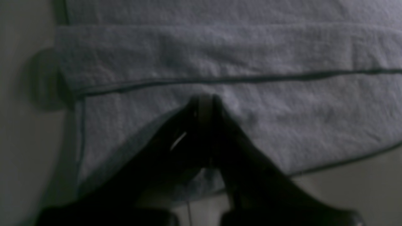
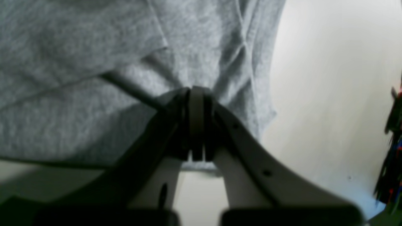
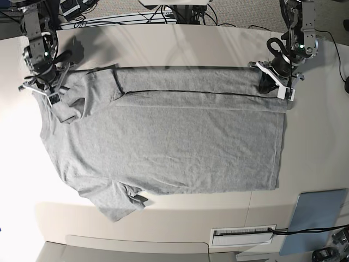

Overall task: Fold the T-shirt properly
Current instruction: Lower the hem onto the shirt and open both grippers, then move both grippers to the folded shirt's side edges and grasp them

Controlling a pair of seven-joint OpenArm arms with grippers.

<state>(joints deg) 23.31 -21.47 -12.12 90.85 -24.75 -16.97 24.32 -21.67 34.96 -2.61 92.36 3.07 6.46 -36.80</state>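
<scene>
The heather-grey T-shirt lies spread on the pale table, plain side up, collar end at the left and hem at the right. Its far long side is folded over in a strip. My left gripper is at the hem's far corner, and in the left wrist view the left gripper is shut, with the T-shirt pinched between its fingers. My right gripper is at the far sleeve. The right wrist view shows the right gripper shut on a bunched fold of the T-shirt.
A blue-grey panel lies at the table's near right corner, and a white slotted piece sits by the near edge. Cables run behind the far edge. The near sleeve points toward the front.
</scene>
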